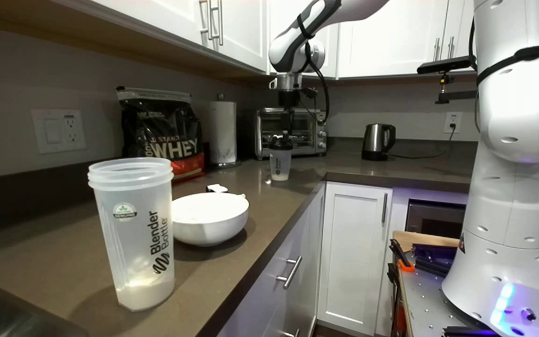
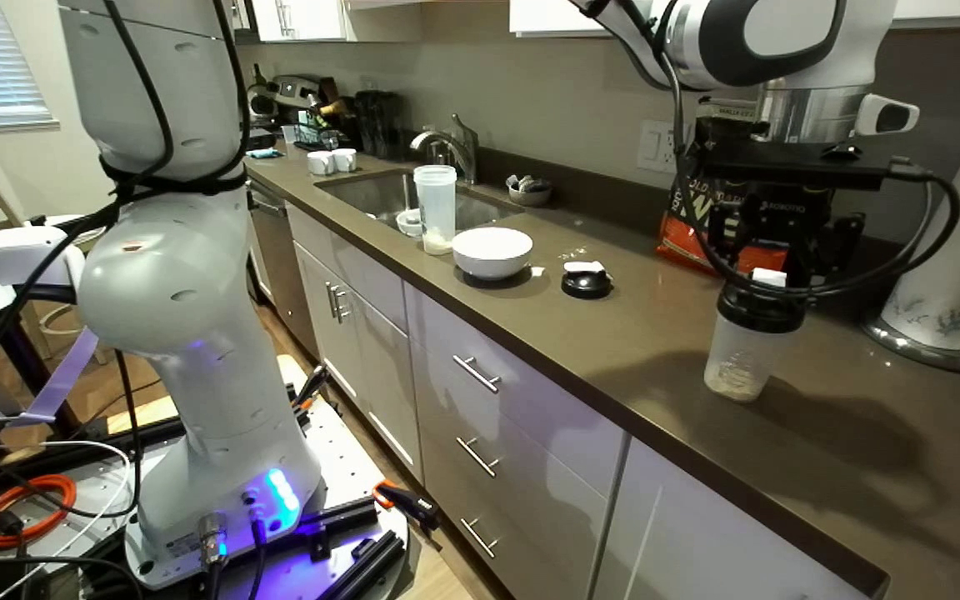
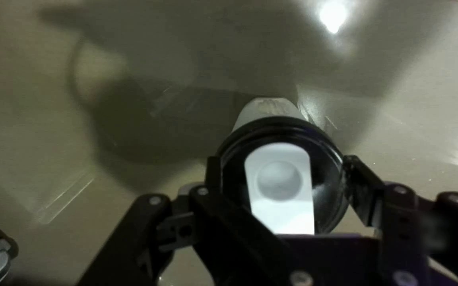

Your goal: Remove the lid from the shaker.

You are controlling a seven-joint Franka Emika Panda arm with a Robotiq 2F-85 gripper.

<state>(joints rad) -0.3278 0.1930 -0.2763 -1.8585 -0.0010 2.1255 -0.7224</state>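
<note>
The shaker, a small translucent cup with pale powder at its bottom, stands on the counter in both exterior views point(image 1: 280, 164) point(image 2: 742, 358). A sliver of it shows in the wrist view point(image 3: 268, 109). Its black lid point(image 2: 759, 308) with a white flap is on top; the lid fills the space between my fingers in the wrist view point(image 3: 326, 178). My gripper point(image 3: 282, 163) points down from above, with one finger on each side of the lid, closing on it. The gripper also shows in an exterior view point(image 2: 780, 258), partly hidden by its cable.
A large open translucent bottle point(image 1: 134, 224), a white bowl point(image 1: 211, 220) and a loose black lid with white flap point(image 2: 587, 283) stand along the counter. A whey bag point(image 1: 162, 131), paper-towel roll point(image 1: 223, 131) and toaster oven point(image 1: 293, 126) are behind the shaker. The counter's front edge point(image 2: 638, 425) is near.
</note>
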